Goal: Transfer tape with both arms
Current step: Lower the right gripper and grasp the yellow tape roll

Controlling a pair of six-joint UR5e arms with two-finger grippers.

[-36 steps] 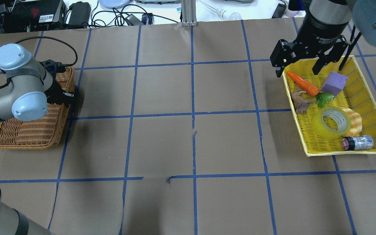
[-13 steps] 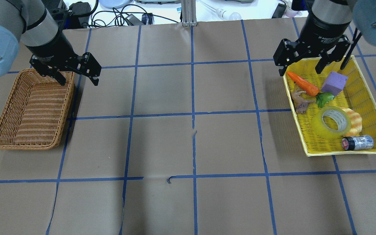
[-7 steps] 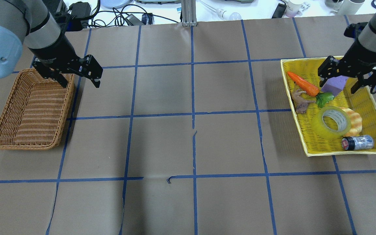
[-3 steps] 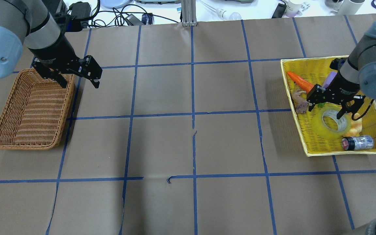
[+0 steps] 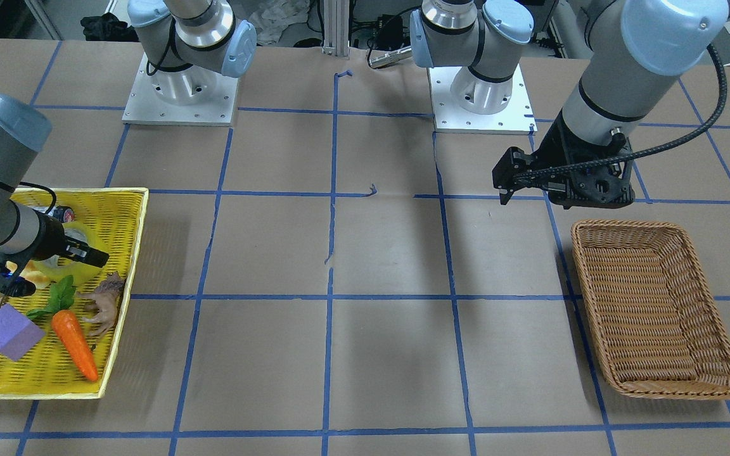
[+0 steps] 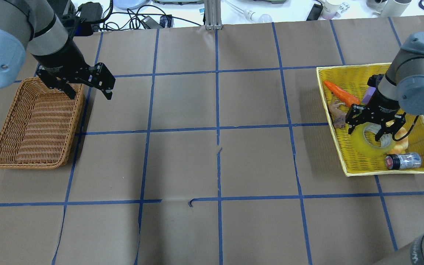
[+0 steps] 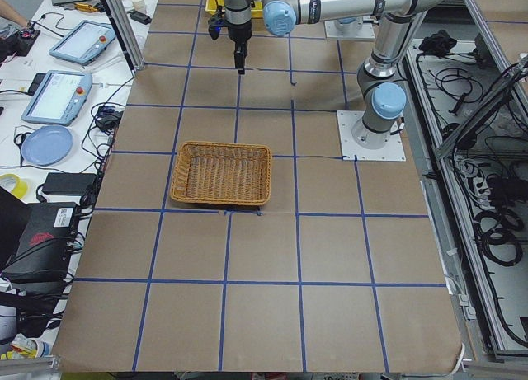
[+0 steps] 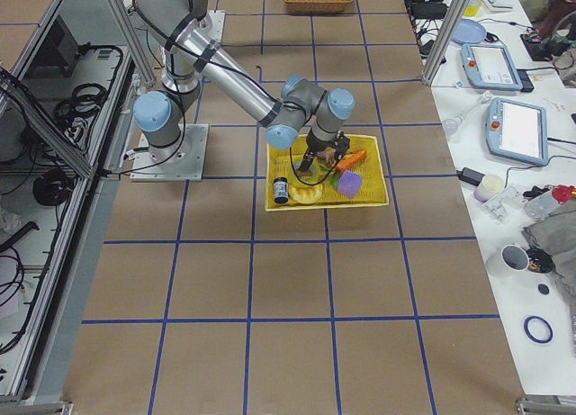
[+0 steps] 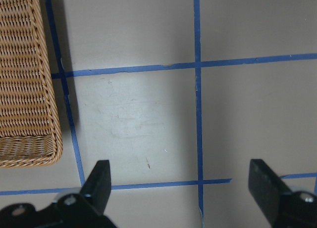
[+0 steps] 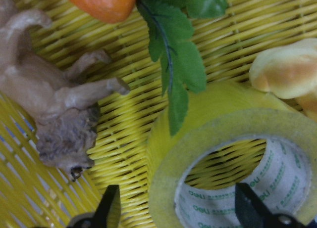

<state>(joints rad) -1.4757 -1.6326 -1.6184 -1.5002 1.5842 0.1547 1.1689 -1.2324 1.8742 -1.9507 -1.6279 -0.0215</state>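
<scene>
Lower than a moment ago, the right fingers straddle the tape in the overhead view; the left fingers hang wide apart, holding nothing. In the right wrist view the fingers stand apart, one outside the roll's wall, one over its core, gripping nothing yet. I judge they should sink deeper, then close squarely on the wall, clear of the leaf.

We read small green print, apparently "deli", repeated round the white core of the tape. We make out no other lettering.
</scene>
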